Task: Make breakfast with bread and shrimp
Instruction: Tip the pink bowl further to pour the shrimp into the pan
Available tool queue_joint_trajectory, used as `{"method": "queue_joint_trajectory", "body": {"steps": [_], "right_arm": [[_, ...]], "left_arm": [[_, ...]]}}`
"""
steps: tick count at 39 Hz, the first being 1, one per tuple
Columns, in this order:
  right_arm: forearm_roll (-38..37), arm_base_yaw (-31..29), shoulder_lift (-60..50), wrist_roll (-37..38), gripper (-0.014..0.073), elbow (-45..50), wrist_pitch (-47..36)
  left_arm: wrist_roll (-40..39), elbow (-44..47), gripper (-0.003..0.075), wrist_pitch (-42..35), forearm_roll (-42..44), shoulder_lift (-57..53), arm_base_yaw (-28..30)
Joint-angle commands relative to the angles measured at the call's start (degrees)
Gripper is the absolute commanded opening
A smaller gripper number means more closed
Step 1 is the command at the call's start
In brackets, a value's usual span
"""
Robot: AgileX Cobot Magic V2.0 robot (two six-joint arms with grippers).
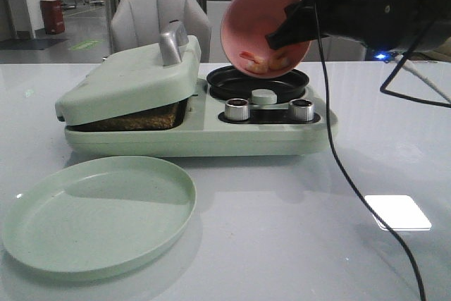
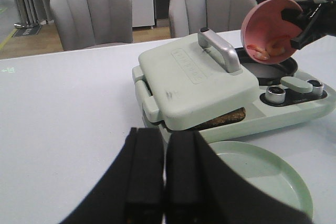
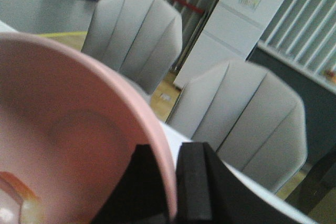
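Note:
A pink bowl (image 1: pixel 264 26) hangs tilted above the round black pan (image 1: pixel 257 84) of the pale green breakfast maker (image 1: pixel 197 135). My right gripper (image 1: pixel 282 33) is shut on the bowl's rim (image 3: pixel 169 153), one finger inside and one outside. The shrimp (image 1: pixel 264 63) lie at the bowl's lowered edge, just over the pan; they also show in the left wrist view (image 2: pixel 265 51). The bread (image 1: pixel 134 119) sits under the maker's lowered lid (image 1: pixel 127 79), only its brown edge showing (image 2: pixel 223 119). My left gripper (image 2: pixel 164 135) is shut on nothing, well above the table in front of the maker.
A pale green plate (image 1: pixel 99 213) lies in front of the maker. Two silver knobs (image 1: pixel 237 108) stand by the pan. A black cable (image 1: pixel 352 174) hangs from my right arm down across the table. Grey chairs (image 2: pixel 89 9) stand behind the table.

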Motion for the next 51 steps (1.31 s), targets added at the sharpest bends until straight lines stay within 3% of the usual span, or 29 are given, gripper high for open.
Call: {"method": "queue_joint_trajectory", "body": {"steps": [1,12,24,28,33,36,40,51], "right_arm": [[-1.91,0.14,-1.97,-5.52,0.0135,-1.6,-14.4],[-2.25,0.14,-1.11,-13.74,0.0135,-1.88,-25.43],[-2.45,0.14,4.1,-18.97,0.0135,-9.67,-23.1],[-1.53,0.14,4.97,-18.38,0.0135,-11.27,-20.67],[6.97,0.14,3.51,-9.39,0.0135,-11.39,-19.76],[13.47,0.14,1.16,-2.89,0.0135,-11.31,-15.35],[20.02,0.08,-4.15,3.07,0.0135,-11.31,-0.32],[21.22,-0.44,-20.12,4.0,0.0135,-11.31,41.38]], "left_arm": [[-0.7,-1.36,0.0114,-4.73,-0.97,0.62,-0.37],[-0.7,-1.36,0.0114,-4.73,-0.97,0.62,-0.37],[-0.7,-1.36,0.0114,-4.73,-0.97,0.62,-0.37],[-0.7,-1.36,0.0114,-4.73,-0.97,0.62,-0.37],[-0.7,-1.36,0.0114,-4.73,-0.97,0.62,-0.37],[-0.7,-1.36,0.0114,-4.73,-0.97,0.62,-0.37],[-0.7,-1.36,0.0114,-4.73,-0.97,0.62,-0.37],[-0.7,-1.36,0.0114,-4.73,-0.97,0.62,-0.37]]}}
